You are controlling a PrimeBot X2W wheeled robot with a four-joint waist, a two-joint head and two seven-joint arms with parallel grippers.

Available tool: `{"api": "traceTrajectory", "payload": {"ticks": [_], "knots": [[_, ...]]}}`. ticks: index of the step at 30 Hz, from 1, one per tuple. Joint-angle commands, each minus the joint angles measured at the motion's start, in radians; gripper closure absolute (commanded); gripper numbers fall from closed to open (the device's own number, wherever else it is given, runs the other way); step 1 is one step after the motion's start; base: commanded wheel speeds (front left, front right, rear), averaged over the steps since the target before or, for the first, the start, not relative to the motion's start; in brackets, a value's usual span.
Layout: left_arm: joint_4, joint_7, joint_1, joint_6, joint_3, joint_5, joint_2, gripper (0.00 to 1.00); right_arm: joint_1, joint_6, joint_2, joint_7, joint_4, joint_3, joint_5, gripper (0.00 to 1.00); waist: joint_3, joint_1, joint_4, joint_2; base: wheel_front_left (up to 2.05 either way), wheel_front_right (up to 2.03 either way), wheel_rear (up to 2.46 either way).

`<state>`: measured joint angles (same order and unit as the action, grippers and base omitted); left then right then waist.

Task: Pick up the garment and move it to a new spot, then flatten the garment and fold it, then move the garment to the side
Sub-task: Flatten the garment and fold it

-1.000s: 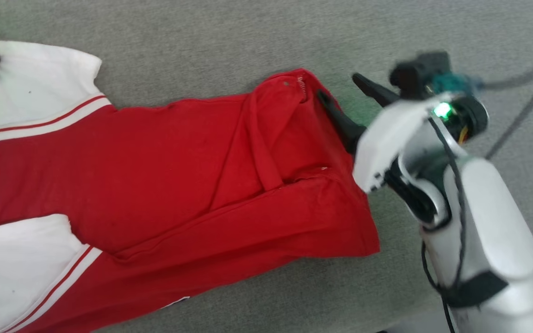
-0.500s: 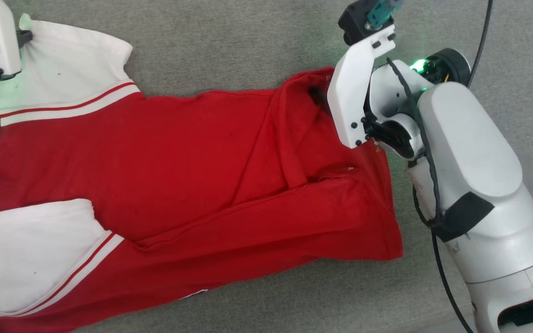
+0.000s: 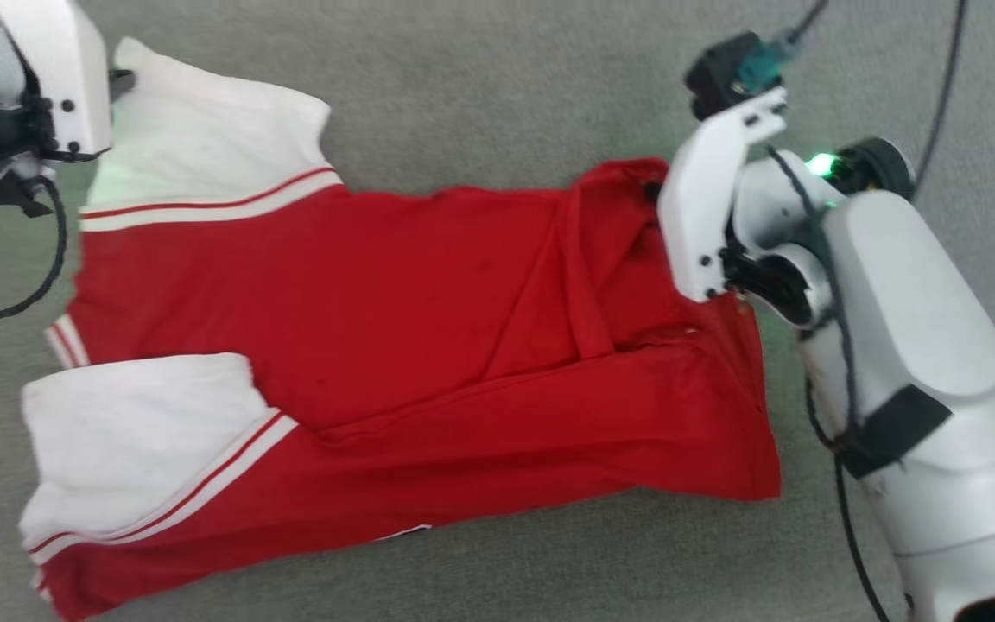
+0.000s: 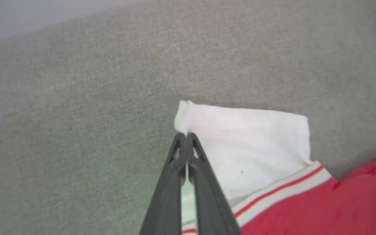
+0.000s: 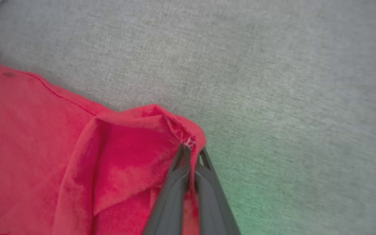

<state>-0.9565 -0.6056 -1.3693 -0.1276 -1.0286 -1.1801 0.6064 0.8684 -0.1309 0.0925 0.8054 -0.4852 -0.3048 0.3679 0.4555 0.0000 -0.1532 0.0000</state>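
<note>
**Operator:** What's listed, largest first?

**Clerk:** Item one: grey fabric surface (image 3: 497,78). Item two: the garment (image 3: 394,328), red body and white sleeves, lying lengthwise on that surface, creased, with a long fold along its near side. Item three: your left gripper (image 4: 186,134), fingers together, clamped on the corner of the far white sleeve (image 4: 250,143). Item four: your right gripper (image 5: 193,150), fingers pinching the far hem corner (image 5: 175,124).

**Operator:** Step in hand?

**Clerk:** By my reading, the grasp for folding the garment, far side over the already folded near side. Next you need both corners raised evenly and kept taut, so neither thin pinch slips.
</note>
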Motion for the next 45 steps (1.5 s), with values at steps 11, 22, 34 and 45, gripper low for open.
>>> {"api": "traceTrajectory", "payload": {"ticks": [11,22,34,45], "knots": [[0.146,-0.008,0.07,-0.003,-0.038,-0.041,0.037,1.0,-0.165,0.0,0.104,-0.071,0.131,0.047,0.009,1.0,-0.165,0.0,0.097,0.0,0.0,0.0,0.0],[0.437,-0.058,0.207,0.098,-0.063,-0.055,0.155,1.0,-0.363,0.001,0.212,-0.045,0.369,0.073,0.065,1.0,-0.254,0.0,0.154,0.0,0.0,0.0,0.0],[1.027,-0.104,0.477,0.415,-0.101,-0.133,0.409,1.0,-0.587,0.001,0.308,0.036,0.601,0.086,0.143,1.0,-0.268,0.0,0.178,0.0,0.0,0.0,0.0],[0.949,-0.013,0.667,0.436,-0.141,-0.221,0.357,1.0,-0.615,0.0,0.255,0.01,0.485,0.038,0.159,1.0,-0.253,0.0,0.175,0.0,0.0,0.0,0.0]]}}
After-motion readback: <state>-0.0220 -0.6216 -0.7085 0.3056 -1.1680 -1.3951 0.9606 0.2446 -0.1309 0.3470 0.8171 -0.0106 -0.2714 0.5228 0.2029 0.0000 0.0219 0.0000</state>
